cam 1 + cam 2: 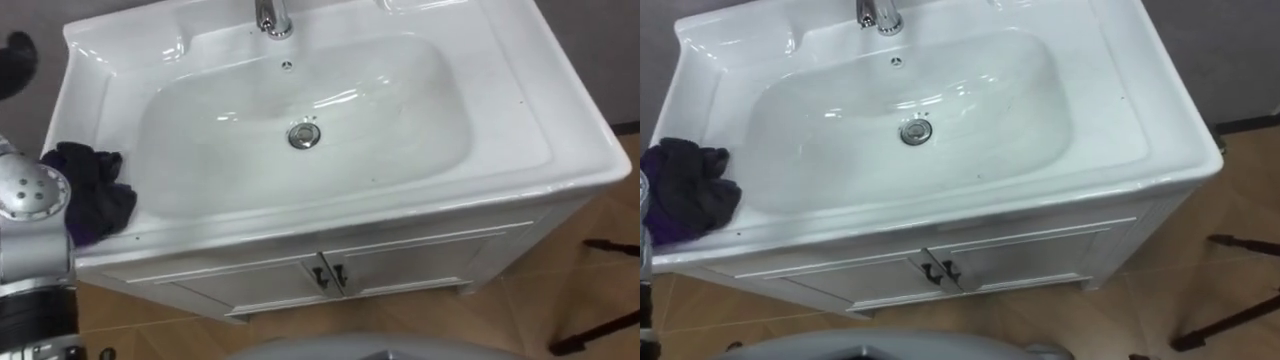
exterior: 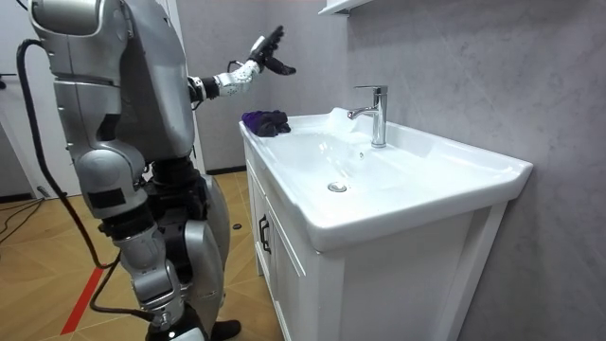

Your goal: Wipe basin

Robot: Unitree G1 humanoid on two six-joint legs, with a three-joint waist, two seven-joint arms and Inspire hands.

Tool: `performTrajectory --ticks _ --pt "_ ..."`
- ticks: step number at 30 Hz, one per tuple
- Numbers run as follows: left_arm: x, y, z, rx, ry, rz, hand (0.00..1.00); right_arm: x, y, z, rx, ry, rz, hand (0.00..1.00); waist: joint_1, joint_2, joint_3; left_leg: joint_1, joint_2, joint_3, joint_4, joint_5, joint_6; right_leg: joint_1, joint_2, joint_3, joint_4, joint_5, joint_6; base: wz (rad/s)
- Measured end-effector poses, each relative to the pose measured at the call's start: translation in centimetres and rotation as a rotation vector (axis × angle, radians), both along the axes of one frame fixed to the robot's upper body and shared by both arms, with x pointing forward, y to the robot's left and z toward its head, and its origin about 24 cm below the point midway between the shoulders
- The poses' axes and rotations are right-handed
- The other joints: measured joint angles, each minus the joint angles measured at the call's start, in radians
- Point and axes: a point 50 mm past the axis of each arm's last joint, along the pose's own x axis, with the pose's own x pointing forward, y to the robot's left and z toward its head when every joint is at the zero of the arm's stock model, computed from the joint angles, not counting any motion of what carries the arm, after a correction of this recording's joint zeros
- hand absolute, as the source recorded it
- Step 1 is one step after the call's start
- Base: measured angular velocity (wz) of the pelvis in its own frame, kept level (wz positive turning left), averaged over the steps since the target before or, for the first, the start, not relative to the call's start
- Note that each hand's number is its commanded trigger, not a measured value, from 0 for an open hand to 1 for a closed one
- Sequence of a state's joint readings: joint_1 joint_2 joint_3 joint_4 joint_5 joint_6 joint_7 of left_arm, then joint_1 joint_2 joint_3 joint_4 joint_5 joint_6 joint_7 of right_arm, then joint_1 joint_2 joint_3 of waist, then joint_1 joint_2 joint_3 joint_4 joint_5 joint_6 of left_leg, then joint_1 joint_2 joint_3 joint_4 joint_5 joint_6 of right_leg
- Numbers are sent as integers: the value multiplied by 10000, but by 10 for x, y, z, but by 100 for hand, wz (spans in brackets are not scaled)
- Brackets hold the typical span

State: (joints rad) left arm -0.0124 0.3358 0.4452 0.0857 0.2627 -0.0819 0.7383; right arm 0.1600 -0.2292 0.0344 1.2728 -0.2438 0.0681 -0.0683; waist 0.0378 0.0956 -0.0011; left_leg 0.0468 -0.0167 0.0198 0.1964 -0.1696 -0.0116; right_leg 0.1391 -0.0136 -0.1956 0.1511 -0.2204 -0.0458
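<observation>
Standing at cabinet (image 1: 420, 255) front. Basin (image 1: 530, 130) rim ahead; dark cloth (image 1: 95, 190) bunched on left rim, outside bowl. Drain (image 1: 304, 134) mid-bowl, tap (image 1: 272, 18) behind. Left hand (image 2: 267, 49) raised above cloth, apart, fingers spread wide, holding nothing.

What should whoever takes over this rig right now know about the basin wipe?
Left hand: open, holding nothing, raised in the air above the basin's left end.
Cloth: dark and bunched, lying on the basin rim at the front left corner, outside the bowl and apart from the hand.
Robot: stands in front of the cabinet, facing the basin.
Done: nothing I can confirm; the cloth is not in hand and the bowl shows a few small dark specks.
Left: lower the left hand, take the cloth, and wipe the bowl around the drain and below the faucet.
</observation>
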Motion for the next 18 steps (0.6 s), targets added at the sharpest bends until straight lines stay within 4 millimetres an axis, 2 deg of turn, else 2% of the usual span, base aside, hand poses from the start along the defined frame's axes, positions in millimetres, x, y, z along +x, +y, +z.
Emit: performTrajectory --ticks 2,3,8,12,14,15,18 --pt "-9 11 1 22 -140 727 0 2 -1 1 34 -98 -171 0 147 8 -5 -4 0 1 -5 0 0 0 -22 -23 -4 0 0 3" --pt "-14 16 2 36 -245 1078 0 3 -3 1 13 -168 -279 0 283 62 -42 -6 -2 0 0 0 0 1 -20 -35 -8 0 1 0" --pt "-40 36 -4 -320 -166 2162 0 7 -3 2 51 -247 -277 0 823 64 -49 -1 -21 -21 15 0 0 39 -23 -108 -9 -8 15 4" --pt "-65 56 -15 -829 129 3286 0 6 -5 2 14 -325 -498 0 1078 108 -74 -80 -154 -325 24 33 53 50 -170 -417 5 -111 93 25" --pt "-76 68 -19 -955 459 3796 0 3 -6 3 83 -244 -500 0 1247 27 -79 -123 -194 -369 24 43 70 43 -198 -531 29 -153 117 18" --pt "-86 73 -22 -1236 466 4104 0 3 -6 3 144 -243 -485 0 1361 76 -143 -172 -216 -378 64 44 72 37 -207 -574 12 -159 126 18" --pt "-111 81 -40 -1967 868 4941 0 3 -7 3 120 -202 -539 0 1456 52 -116 -195 -313 -577 104 41 86 100 -236 -797 9 -191 180 19"
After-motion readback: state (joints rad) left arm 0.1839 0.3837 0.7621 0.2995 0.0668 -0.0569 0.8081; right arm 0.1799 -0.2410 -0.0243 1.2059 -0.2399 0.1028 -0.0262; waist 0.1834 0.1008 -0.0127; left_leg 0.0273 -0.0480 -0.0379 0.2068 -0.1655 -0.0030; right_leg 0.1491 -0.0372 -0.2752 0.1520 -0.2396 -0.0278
